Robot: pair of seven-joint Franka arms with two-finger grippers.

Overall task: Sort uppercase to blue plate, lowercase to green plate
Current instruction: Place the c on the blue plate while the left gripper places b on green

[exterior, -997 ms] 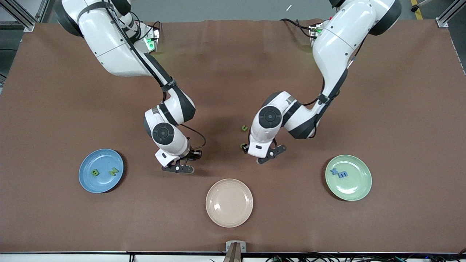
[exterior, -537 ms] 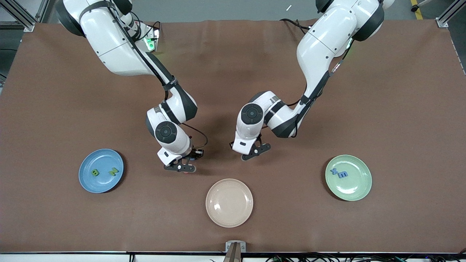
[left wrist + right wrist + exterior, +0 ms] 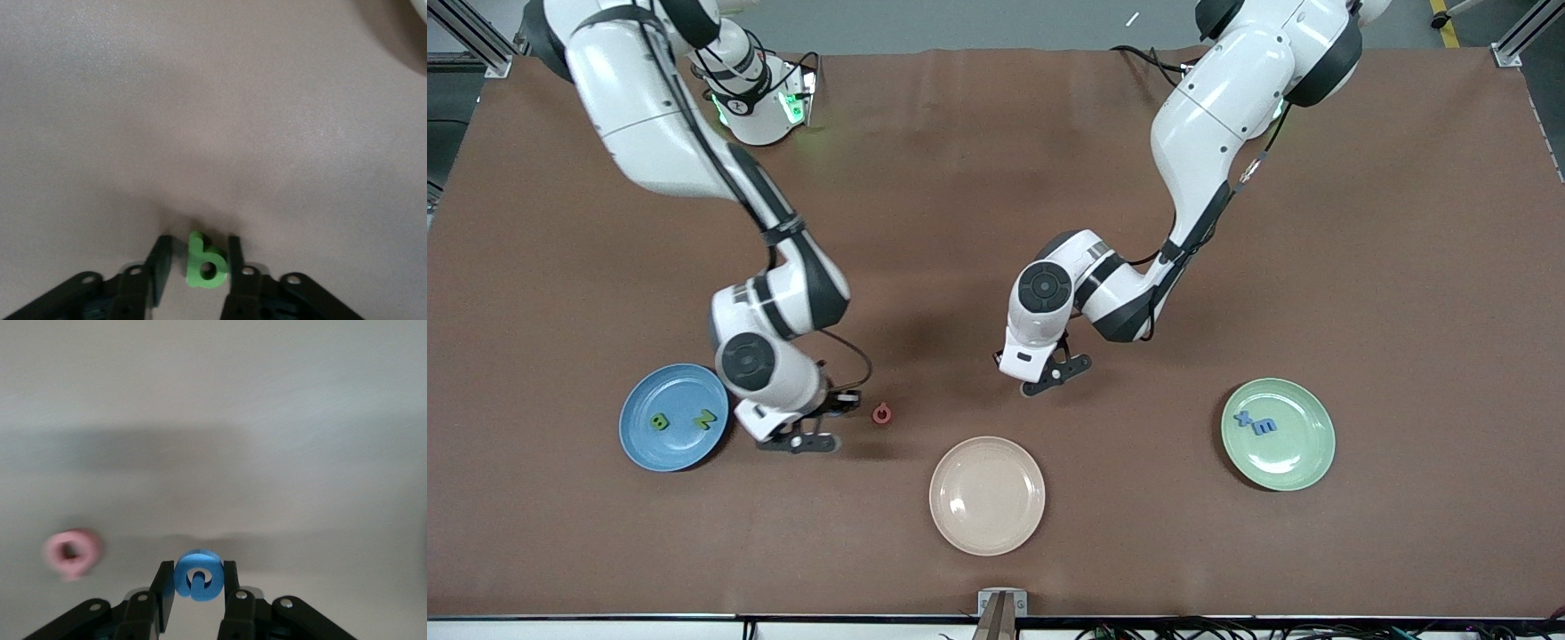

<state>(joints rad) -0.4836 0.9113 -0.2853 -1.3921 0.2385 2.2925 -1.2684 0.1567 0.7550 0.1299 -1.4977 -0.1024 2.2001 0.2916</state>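
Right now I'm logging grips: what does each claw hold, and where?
Left claw: nothing yet, closing on the sides of a green b. Right claw: blue G, pinched across its outer curve.

The table (image 3: 996,178) has a plain brown cover. The blue plate (image 3: 640,440) carries two green letters, a B (image 3: 659,422) and a Z (image 3: 706,419). The green plate (image 3: 1294,458) is pale mint and carries two blue letters, an x (image 3: 1242,418) and an m (image 3: 1263,428). The third plate (image 3: 987,495) is plain beige. The Q (image 3: 881,413) on the cover is pink-red. The small b (image 3: 203,261) is bright green, and the G (image 3: 198,575) is light blue. Both arms are white with black joints, and their fingers (image 3: 159,263) are black.
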